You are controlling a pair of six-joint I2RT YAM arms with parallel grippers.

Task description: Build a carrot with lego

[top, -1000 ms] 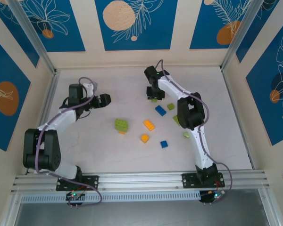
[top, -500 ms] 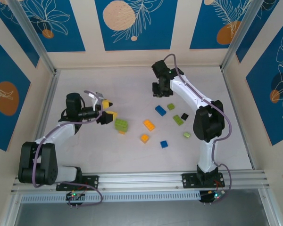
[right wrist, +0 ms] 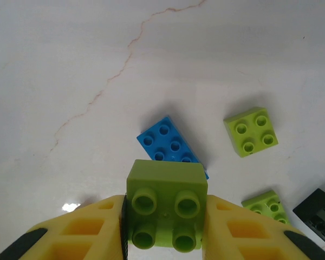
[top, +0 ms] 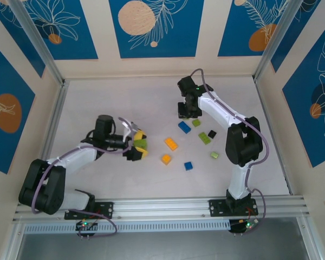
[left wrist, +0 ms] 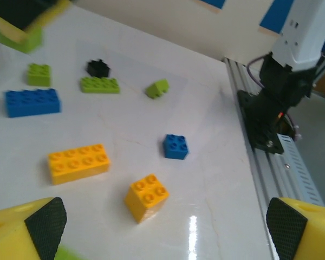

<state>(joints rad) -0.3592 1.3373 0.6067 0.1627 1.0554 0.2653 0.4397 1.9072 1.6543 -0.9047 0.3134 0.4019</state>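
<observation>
My right gripper hangs over the back of the table, shut on a lime green square lego brick. Under it lie a long blue brick and a lime square. My left gripper is open wide, and the lime stack sits between its fingers, which are apart from it. In the left wrist view, ahead of the gripper, lie a small orange brick, a long orange brick and a small blue brick. The yellow fingers stand far apart.
Right of the blue brick lie a long lime brick, a tiny black piece and a small lime piece. Aluminium rails run along the near edge, and walls close in the table's other sides.
My left arm swung right and nearer until its fingers reached the lime stack, and the jaws widened. My right arm carried its lime brick a little to the right, over the blue brick.
</observation>
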